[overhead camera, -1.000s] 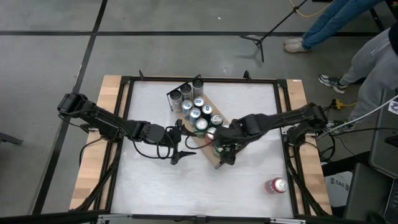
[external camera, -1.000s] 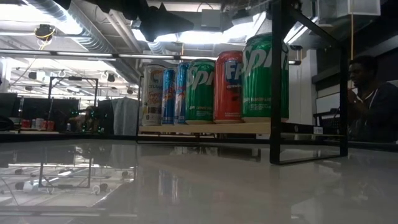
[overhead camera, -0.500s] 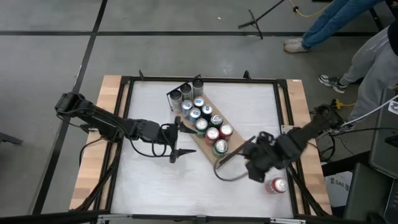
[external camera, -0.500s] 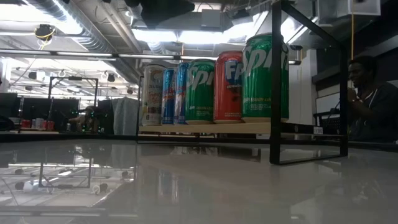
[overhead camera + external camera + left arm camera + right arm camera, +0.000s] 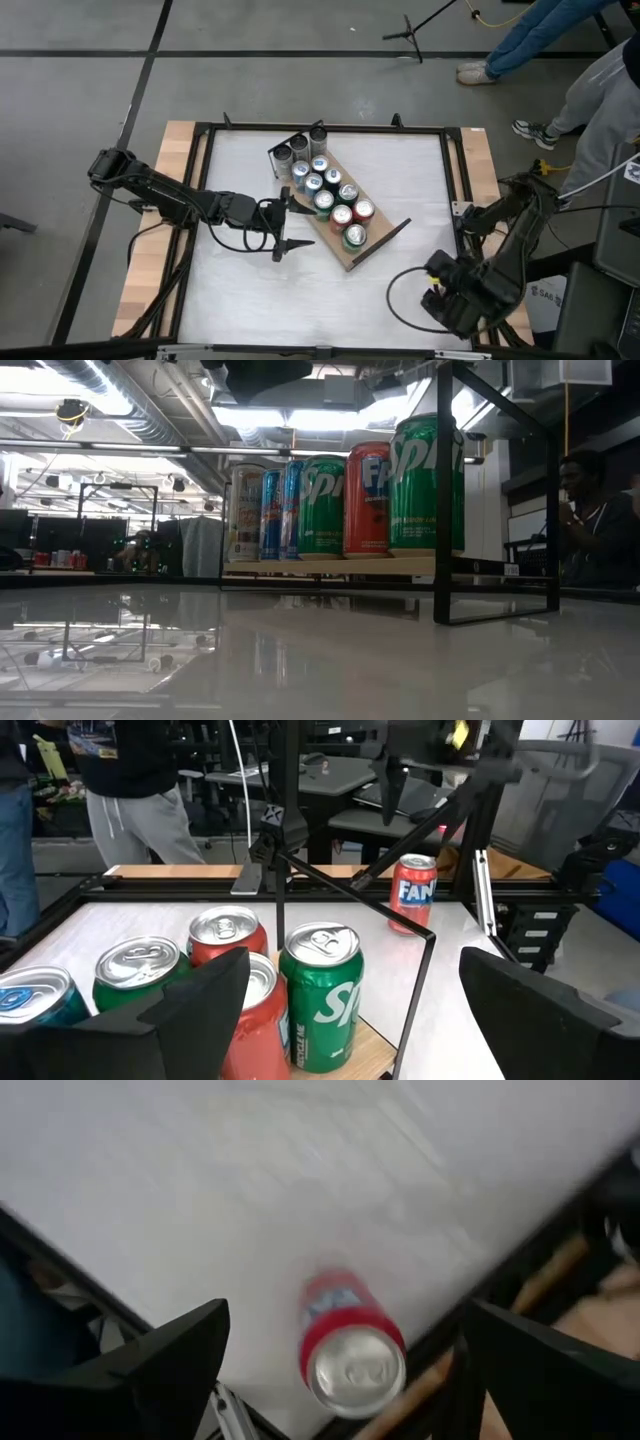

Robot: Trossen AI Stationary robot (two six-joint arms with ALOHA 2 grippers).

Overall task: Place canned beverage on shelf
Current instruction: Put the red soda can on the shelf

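The shelf, a light-brown board with black end rails, lies slantwise at mid table. Several cans stand on it, a green can at its near end. A red canned beverage stands upright on the white tabletop by the near right corner. My right gripper hangs above it, pointing down, open, with a finger on either side and apart from it. In the high view the right arm hides the can. My left gripper is open beside the shelf's left side, pointing level at its cans.
A black frame and pale wood strips edge the table. Grey cans stand at the shelf's far end. People stand past the right edge. Bare tabletop lies at the near left.
My right gripper has swung from the shelf's near end toward the table's near right corner and now hangs over the red can. It has rolled about on the way and stayed open. The green can stays on the shelf.
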